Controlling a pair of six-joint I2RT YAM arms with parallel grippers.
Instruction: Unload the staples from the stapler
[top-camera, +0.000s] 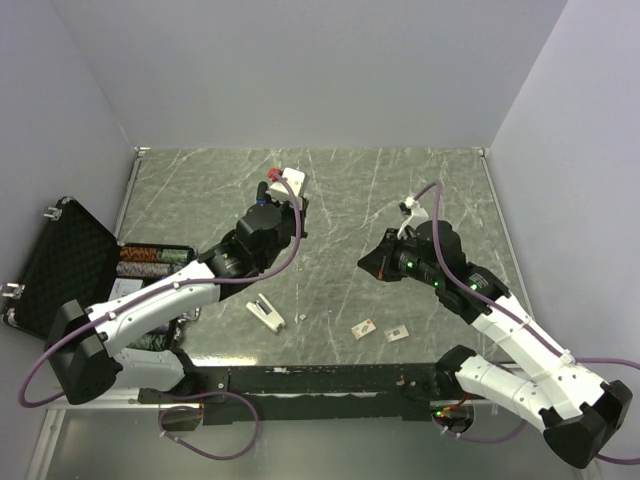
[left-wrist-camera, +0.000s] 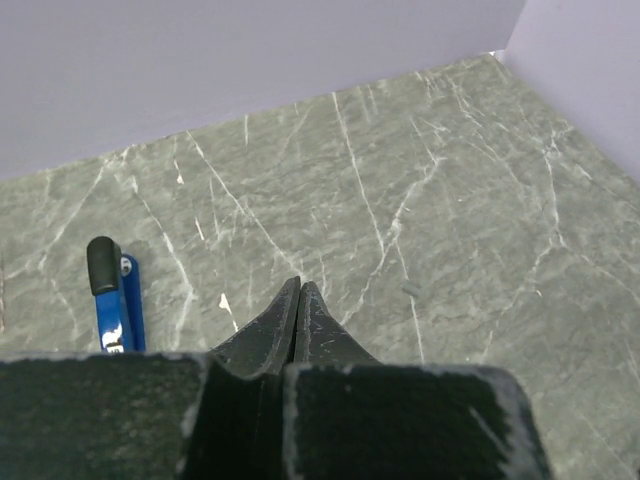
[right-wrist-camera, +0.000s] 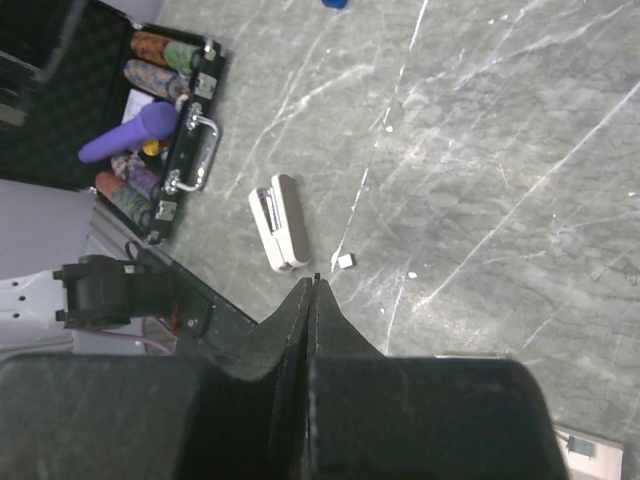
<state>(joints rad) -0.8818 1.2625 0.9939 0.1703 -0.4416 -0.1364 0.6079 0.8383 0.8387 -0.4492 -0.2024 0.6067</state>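
The stapler (left-wrist-camera: 117, 310), blue with a black far end, lies flat on the green marble table, just left of my left gripper (left-wrist-camera: 298, 285). That gripper is shut with nothing between its fingers, tips hovering over bare table. A tiny pale sliver (left-wrist-camera: 225, 302) lies between stapler and fingertips; I cannot tell whether it is the staples. In the top view a bit of the blue stapler (top-camera: 262, 197) shows beside the left wrist. My right gripper (right-wrist-camera: 312, 280) (top-camera: 368, 262) is shut and empty, at mid-table, well to the right of the stapler.
A white oblong bar (top-camera: 265, 313) (right-wrist-camera: 280, 222) and a small white chip (right-wrist-camera: 345, 260) lie near the front. Two small cards (top-camera: 365, 327) (top-camera: 397, 333) sit right of them. An open black case (top-camera: 60, 270) (right-wrist-camera: 150, 110) stands at the left edge. Walls close the back and sides.
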